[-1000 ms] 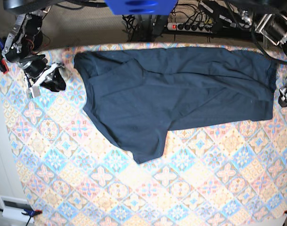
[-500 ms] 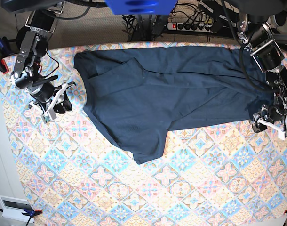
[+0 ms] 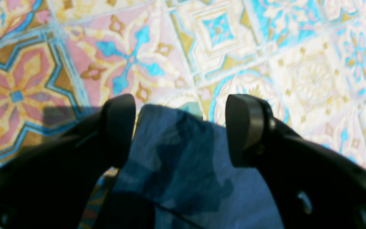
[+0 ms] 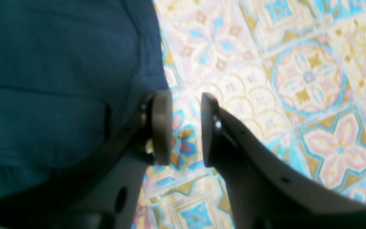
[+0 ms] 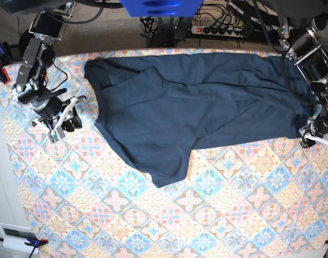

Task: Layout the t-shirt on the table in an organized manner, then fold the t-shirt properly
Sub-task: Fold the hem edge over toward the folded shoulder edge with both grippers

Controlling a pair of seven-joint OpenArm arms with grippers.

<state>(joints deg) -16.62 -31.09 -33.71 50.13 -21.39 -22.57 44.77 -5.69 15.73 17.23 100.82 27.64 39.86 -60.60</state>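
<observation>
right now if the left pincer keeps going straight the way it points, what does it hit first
Probably the t-shirt: the left pincer stands open with a corner of the navy cloth lying between its fingers, and the patterned table just beyond. Depth is unclear from the wrist view.

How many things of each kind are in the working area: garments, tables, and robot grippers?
Garments: 1, the t-shirt
Tables: 1, the table
Grippers: 2, the left gripper and the right gripper
Total: 4
</observation>
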